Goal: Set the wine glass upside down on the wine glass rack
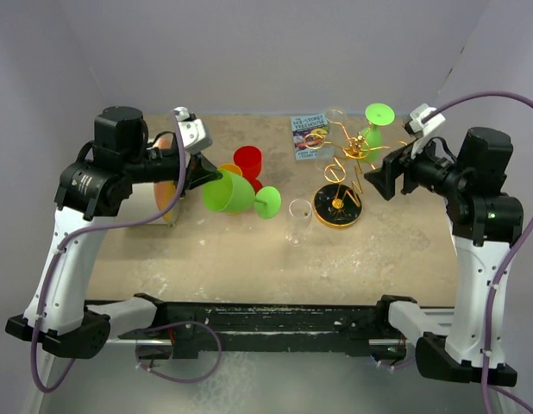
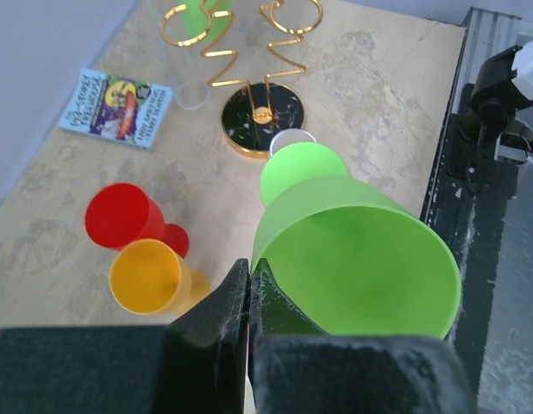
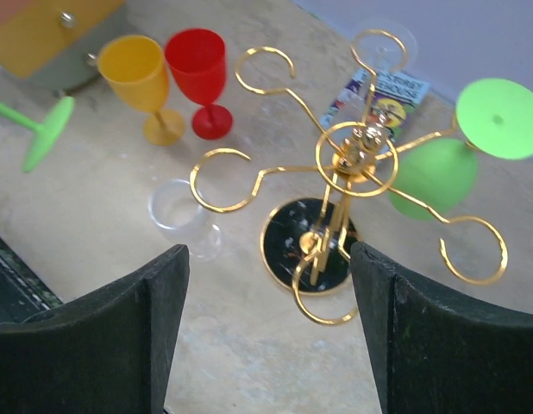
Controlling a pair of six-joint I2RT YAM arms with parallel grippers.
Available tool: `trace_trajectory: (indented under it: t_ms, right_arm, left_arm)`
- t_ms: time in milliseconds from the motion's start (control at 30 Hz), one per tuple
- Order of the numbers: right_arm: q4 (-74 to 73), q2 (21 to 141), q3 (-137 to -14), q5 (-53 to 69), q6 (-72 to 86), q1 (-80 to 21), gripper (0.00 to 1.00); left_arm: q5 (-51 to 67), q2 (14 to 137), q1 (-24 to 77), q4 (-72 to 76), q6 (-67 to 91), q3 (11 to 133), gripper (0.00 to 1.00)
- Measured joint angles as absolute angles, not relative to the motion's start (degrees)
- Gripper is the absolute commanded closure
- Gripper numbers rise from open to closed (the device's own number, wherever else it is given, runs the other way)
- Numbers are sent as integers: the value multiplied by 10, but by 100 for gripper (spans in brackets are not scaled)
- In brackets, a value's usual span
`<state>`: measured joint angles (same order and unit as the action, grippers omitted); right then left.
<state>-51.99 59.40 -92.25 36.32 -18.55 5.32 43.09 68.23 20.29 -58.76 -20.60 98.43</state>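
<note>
Carrying step: the left gripper (image 2: 250, 274), jaws pinched shut on the rim, holds the lime-green plastic wine glass (image 2: 357, 259) sideways, its foot pointing to 3 o'clock at the gold wire tree-shaped rack (image 1: 338, 207). The right gripper (image 3: 266, 267), jaws wide and empty, hovers at the rack's 3 o'clock. The next move calls for passing the glass to the right gripper

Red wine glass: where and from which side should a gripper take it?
Probably the bowl's rim, from above, on the side away from the yellow glass. The red wine glass stands upright, mouth open, with the yellow one close beside its stem.
</note>
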Motion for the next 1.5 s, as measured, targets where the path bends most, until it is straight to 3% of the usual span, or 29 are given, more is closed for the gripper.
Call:
trace_trajectory:
  t_ms: [367, 767, 933, 1233, 1500]
  right_arm:
    - [-371, 676, -944, 460, -16, -13, 22]
    - [-242, 740, -932, 460, 85, -133, 21]
    - [-206, 761, -932, 460, 119, -156, 28]
    - [-189, 791, -932, 446, 147, -176, 51]
    - [-169, 799, -918, 445, 172, -180, 64]
  left_arm:
    - [452, 791, 203, -471, -188, 1131, 100]
    - [448, 801, 203, -424, -162, 1127, 100]
    - [447, 801, 203, -412, -156, 1127, 100]
    - [442, 801, 203, -407, -155, 1127, 100]
    - [435, 801, 203, -398, -155, 1127, 100]
